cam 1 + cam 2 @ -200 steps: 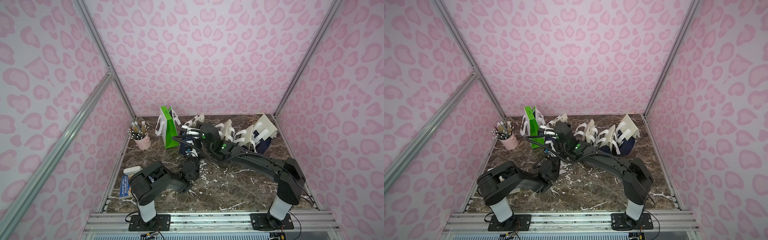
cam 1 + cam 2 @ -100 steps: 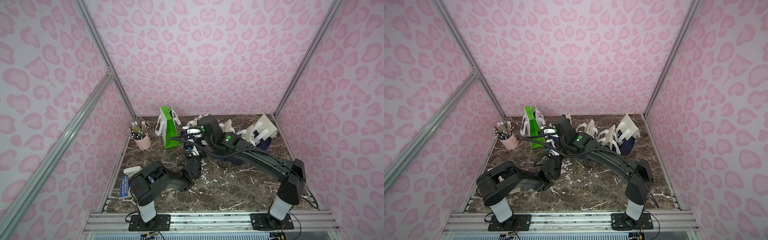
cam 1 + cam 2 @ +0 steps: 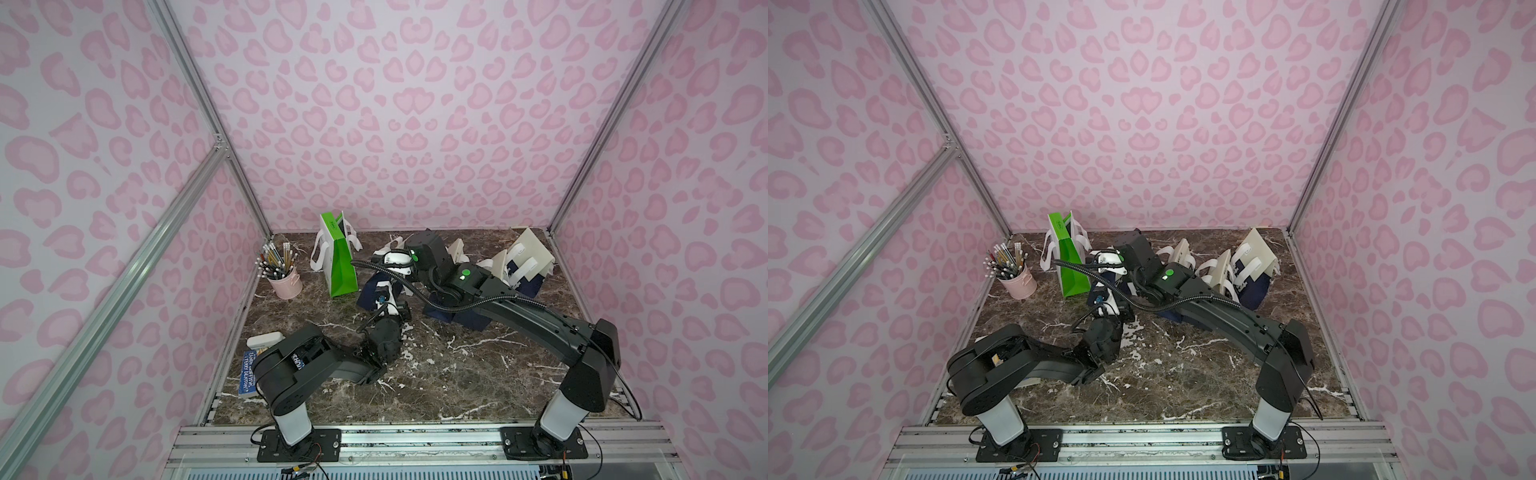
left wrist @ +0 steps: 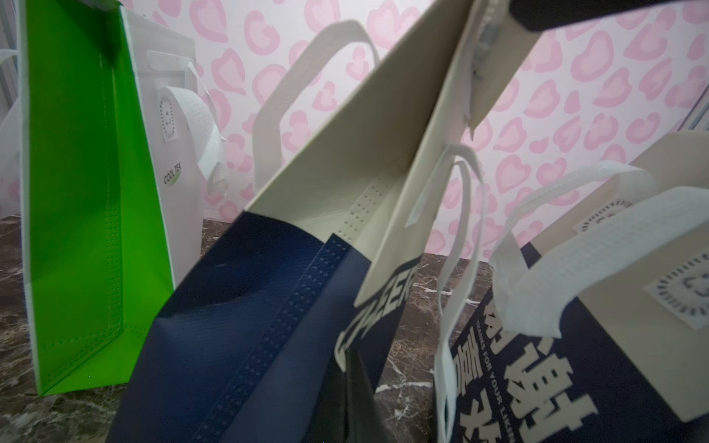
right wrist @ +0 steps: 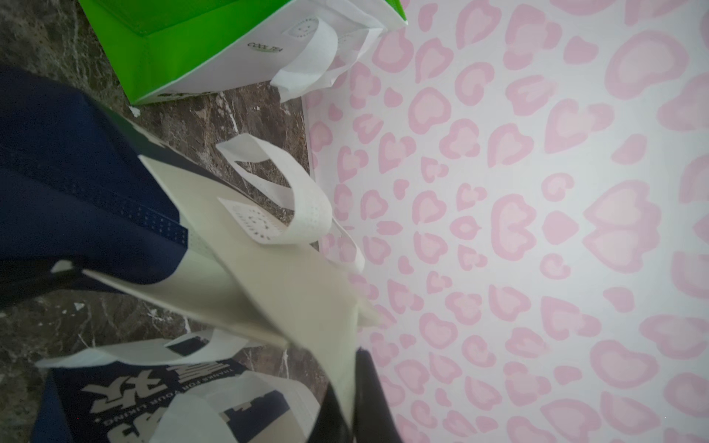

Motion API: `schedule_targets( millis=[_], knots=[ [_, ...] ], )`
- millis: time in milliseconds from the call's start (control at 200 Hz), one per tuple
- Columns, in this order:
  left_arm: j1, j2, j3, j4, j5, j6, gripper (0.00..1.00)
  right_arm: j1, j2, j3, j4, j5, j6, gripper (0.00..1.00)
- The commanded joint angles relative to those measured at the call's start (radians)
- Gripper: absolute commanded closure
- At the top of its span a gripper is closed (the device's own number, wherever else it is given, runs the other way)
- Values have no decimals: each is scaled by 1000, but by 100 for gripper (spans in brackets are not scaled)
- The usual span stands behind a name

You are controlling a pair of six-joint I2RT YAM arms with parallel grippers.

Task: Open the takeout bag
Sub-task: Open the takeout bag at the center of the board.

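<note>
**Marble worktop** (image 3: 478,374), seen in both top views, is carrying every item. The right arm (image 3: 532,320) is reaching from 4 o'clock across the centre toward 11 o'clock. The left arm (image 3: 332,365) is lying low, extending from 8 o'clock toward the centre.

The takeout bag (image 3: 374,293), navy below and cream above, is sitting just off centre toward 11 o'clock and tilting between the two arms. A green bag (image 3: 340,266) is standing upright just beside it, at its 10 o'clock. A cluster of further navy-and-cream bags (image 3: 523,266) is leaning at 2 o'clock. A pink cup (image 3: 286,282) of pencils is standing at 10 o'clock. A blue book (image 3: 248,370) is lying at 8 o'clock against the worktop's edge, beside the left arm's base.

The right pincer (image 5: 345,406) is nipping the takeout bag's cream top edge, with its jaws closed on the fabric. The left pincer (image 4: 358,391) is clamping fully closed on the bag's side edge. How far the bag's mouth is parting cannot be told.
</note>
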Motion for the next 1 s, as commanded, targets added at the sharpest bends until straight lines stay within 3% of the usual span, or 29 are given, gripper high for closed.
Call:
schedule_targets(
  millis=[0, 105, 220, 350, 480, 665, 995],
  knots=[
    [0, -18, 5, -34, 1, 22, 95, 3, -13, -1, 79, -28, 194, 72],
    [0, -27, 11, -43, 2, 1, 95, 10, -25, 17, 56, -32, 318, 50],
    [1, -23, 21, -50, -2, -21, 95, 8, -43, 55, -28, -39, 486, 39],
    [-1, -9, 35, -49, 3, -22, 95, -6, -95, 2, -43, -22, 581, 38],
    [-1, -5, 44, -42, 15, -5, 95, -20, -154, -121, 54, -41, 549, 39],
    [-4, -12, 39, -37, 22, 11, 95, -87, -176, -244, 264, -175, 533, 39],
    [-21, -39, 19, -41, 14, 35, 95, -102, -49, -180, 360, -255, 463, 39]
  ],
)
